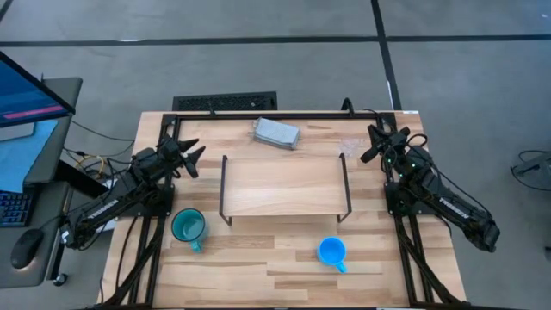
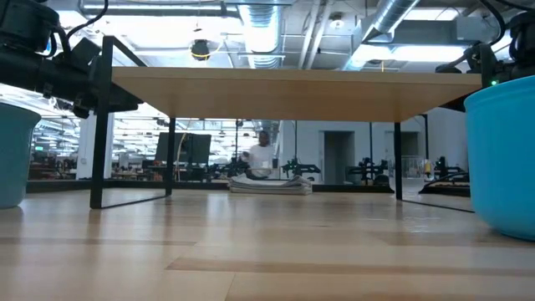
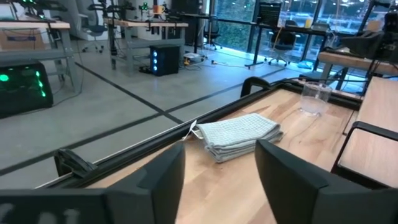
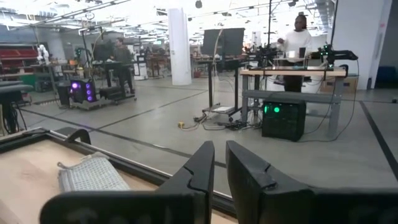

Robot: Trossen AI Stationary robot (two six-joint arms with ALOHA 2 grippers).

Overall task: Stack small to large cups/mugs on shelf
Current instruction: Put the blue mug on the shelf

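Observation:
The shelf (image 1: 284,185), a light-wood board on thin dark legs, stands mid-table. The teal mug (image 1: 188,226) rests upright on its base near the shelf's near left leg. The blue mug (image 1: 331,251) rests upright in front of the shelf's right end. The clear cup (image 3: 315,98) stands on the tabletop behind the shelf's far right corner. My left gripper (image 1: 191,155) hovers open at the table's left edge, level, clear of everything. My right gripper (image 1: 372,142) hovers at the far right with only a thin slit between its fingers (image 4: 205,165) and nothing in it.
A folded grey cloth (image 1: 275,132) lies at the table's far edge behind the shelf. A dark frame rail (image 1: 284,114) runs along that edge. A monitor and keyboard (image 1: 17,207) sit off the table's left. People stand in the room beyond (image 4: 298,31).

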